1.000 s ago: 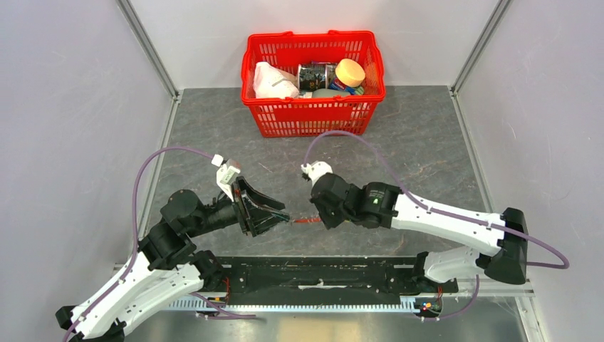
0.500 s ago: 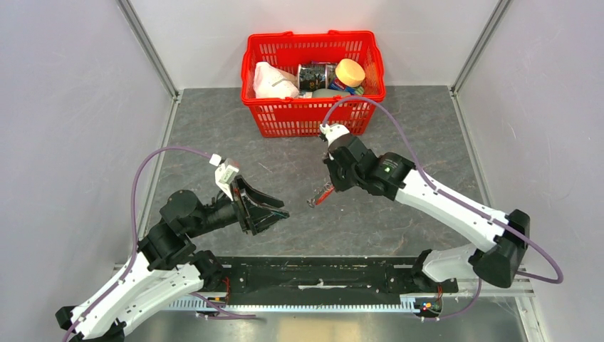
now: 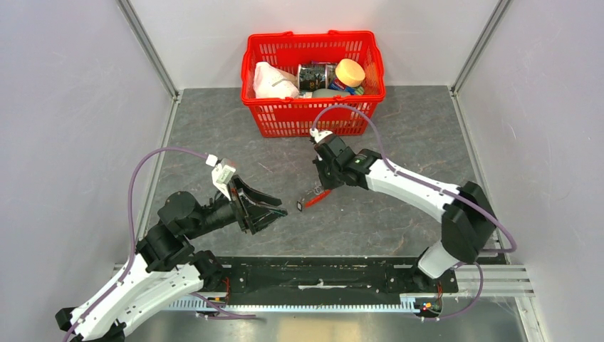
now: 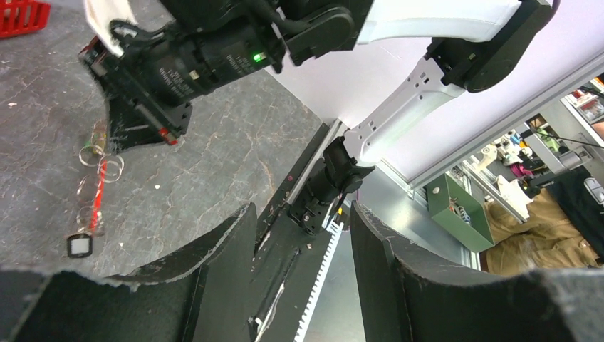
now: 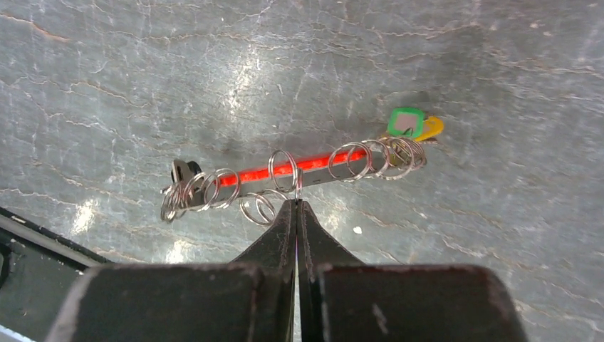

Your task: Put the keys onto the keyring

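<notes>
My right gripper (image 3: 326, 185) is shut on one thin metal ring (image 5: 297, 187) of the keyring (image 3: 313, 198). The keyring's red loop (image 5: 285, 169) carries several metal rings. It hangs tilted just over the grey table. A green-headed key (image 5: 407, 122) and a brass key (image 5: 431, 127) hang at one end, a black-rimmed tag (image 5: 179, 172) at the other. In the right wrist view my right gripper (image 5: 297, 204) has its fingers pressed together. My left gripper (image 3: 279, 209) is open and empty, a short way left of the keyring. The keyring also shows in the left wrist view (image 4: 100, 174).
A big red mesh basket (image 3: 313, 117) with a white bag, cans and a yellow-lidded jar stands at the back. The black base rail (image 3: 313, 274) runs along the near edge. Grey walls close in both sides.
My right arm has carried the keyring away from my left gripper, towards the back of the table, and its elbow has swung in. My left gripper has barely moved.
</notes>
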